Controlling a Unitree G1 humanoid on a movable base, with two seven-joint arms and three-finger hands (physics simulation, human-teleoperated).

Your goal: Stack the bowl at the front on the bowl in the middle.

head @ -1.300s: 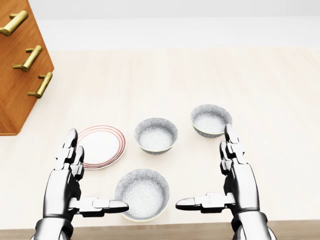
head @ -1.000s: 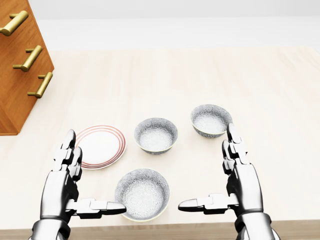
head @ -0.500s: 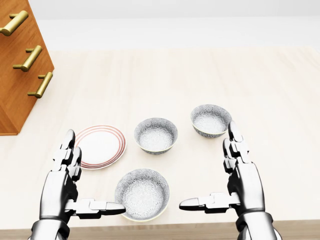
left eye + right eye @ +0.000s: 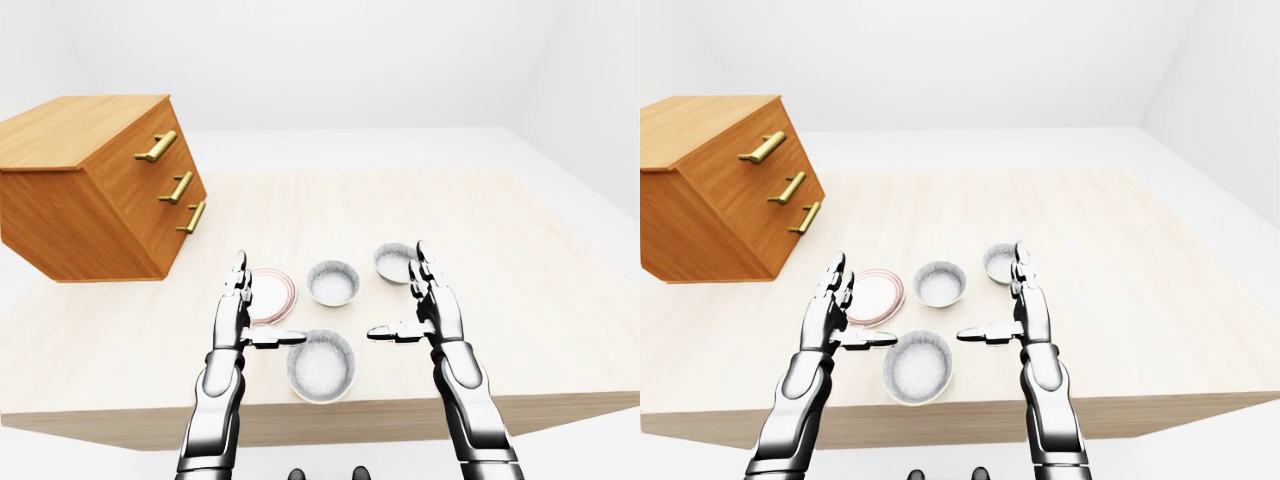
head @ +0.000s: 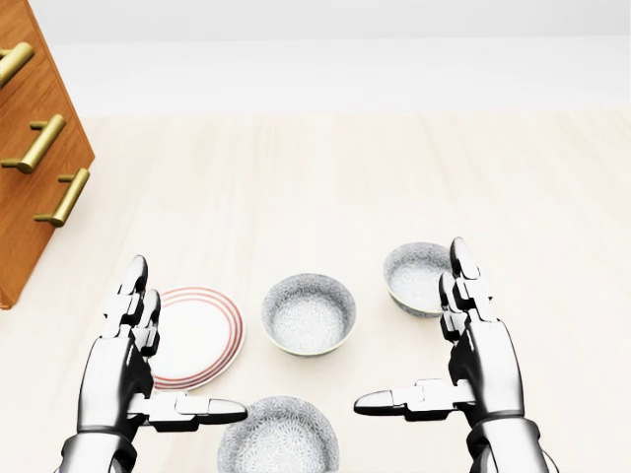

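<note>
Three grey speckled bowls stand on the pale wooden table [image 5: 552, 197]. The front bowl [image 5: 278, 440] is at the bottom edge of the head view, partly cut off. The middle bowl [image 5: 309, 313] stands above it, and a third bowl [image 5: 416, 276] is up and to the right. My left hand [image 5: 188, 336] is open to the left of the front bowl, thumb pointing at it. To the bowl's right my right hand [image 5: 409, 325] is open too, its fingertips overlapping the third bowl. Neither hand touches the front bowl.
A white plate with red rings [image 5: 197, 335] lies left of the middle bowl, behind my left hand's fingers. A wooden drawer cabinet with brass handles [image 4: 100, 190] stands on the table at the left. The table's near edge [image 4: 330, 415] runs just below the front bowl.
The whole picture has shifted down in the head view, so the camera moved: bowls, plate and cabinet sit lower. Both hands keep the same open pose and place in view.
</note>
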